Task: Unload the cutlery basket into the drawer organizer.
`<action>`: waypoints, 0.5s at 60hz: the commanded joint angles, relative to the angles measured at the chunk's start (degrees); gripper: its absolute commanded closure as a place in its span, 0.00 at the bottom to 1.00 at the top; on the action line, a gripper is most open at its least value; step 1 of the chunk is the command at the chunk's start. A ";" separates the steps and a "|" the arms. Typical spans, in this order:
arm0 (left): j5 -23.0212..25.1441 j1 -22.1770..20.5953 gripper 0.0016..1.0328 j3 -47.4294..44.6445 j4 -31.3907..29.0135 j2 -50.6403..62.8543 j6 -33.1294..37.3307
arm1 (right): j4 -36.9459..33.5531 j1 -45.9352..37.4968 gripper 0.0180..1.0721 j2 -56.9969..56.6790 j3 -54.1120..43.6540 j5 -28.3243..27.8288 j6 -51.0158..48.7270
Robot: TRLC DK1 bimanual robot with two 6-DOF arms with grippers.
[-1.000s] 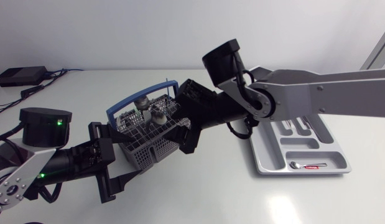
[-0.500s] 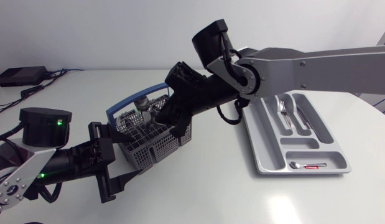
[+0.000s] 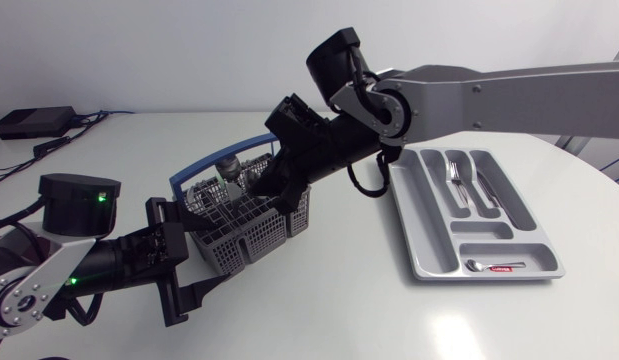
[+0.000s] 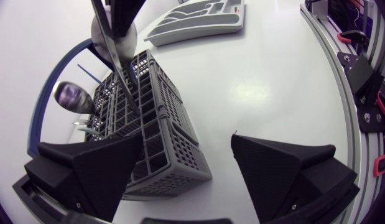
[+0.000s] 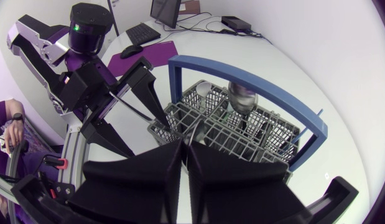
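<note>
The right jaws have been swung into the cutlery basket (image 3: 251, 235) and are clamped on a utensil (image 4: 114, 43); lifting is prepared. The left jaws are spread wide.

Silver-grey links (image 3: 509, 95), black joints (image 3: 344, 65); left claw (image 4: 186, 138), right claw (image 5: 185, 146) matte black.

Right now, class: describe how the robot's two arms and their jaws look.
Both the left arm and right arm have silver-grey links with black joints. The jaws are matte black, broad wedges. A green light glows on the left arm's black joint; black cables loop beside the right wrist.
</note>
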 commanded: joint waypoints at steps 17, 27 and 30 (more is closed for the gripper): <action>-1.48 -1.76 0.05 -0.24 1.25 2.99 -1.40 | -3.60 0.37 0.95 -3.24 3.59 0.03 3.66; -2.09 -2.02 0.05 -0.15 1.42 2.99 -1.75 | -5.18 0.89 0.95 -4.47 4.64 0.03 4.37; -2.36 -2.20 0.05 -0.15 1.60 3.08 -1.84 | -5.80 1.16 0.95 -4.91 4.99 0.03 4.37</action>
